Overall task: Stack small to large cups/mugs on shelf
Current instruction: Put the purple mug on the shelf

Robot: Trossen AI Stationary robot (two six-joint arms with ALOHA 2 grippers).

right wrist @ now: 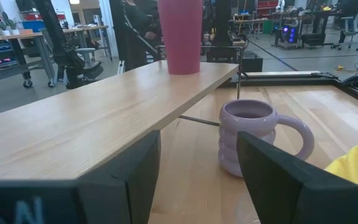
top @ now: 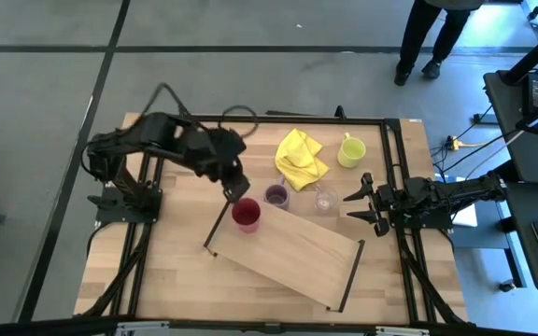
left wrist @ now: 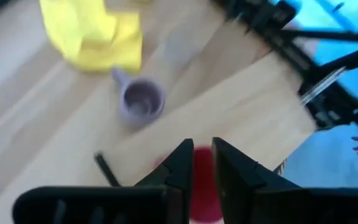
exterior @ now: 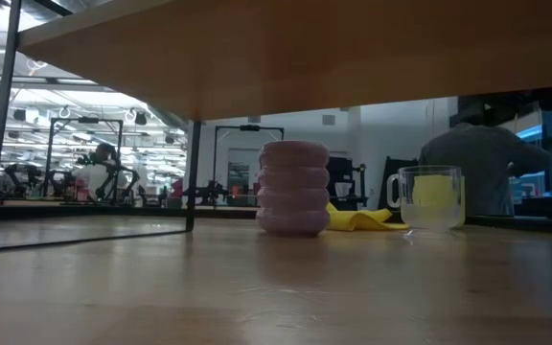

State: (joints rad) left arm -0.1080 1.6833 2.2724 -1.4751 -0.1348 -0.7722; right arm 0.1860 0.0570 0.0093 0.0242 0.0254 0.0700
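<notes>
The red cup (top: 246,215) stands upright on the far left corner of the light-wood shelf (top: 288,252); it also shows in the right wrist view (right wrist: 180,34). My left gripper (top: 239,194) is at its far rim, its fingers nearly together with red seen beyond them (left wrist: 202,180). The purple mug (top: 276,195) and the clear glass tumbler (top: 325,200) stand on the table beyond the shelf's far edge. The yellow-green mug (top: 350,150) stands at the far right. My right gripper (top: 358,203) is open and empty, right of the tumbler. My left gripper is nearly shut at the red cup's far rim, coming from above and slanting down. The fingers hide the rim there, so whether they touch the cup, and whether either is inside it, I cannot tell. The cup stands upright with its base on the shelf.
A yellow cloth (top: 299,157) lies at the far edge, between the arms. The shelf lies slantwise across the table on black rails (top: 348,275), raised above the tabletop (exterior: 305,57). A person stands beyond the table (top: 428,37).
</notes>
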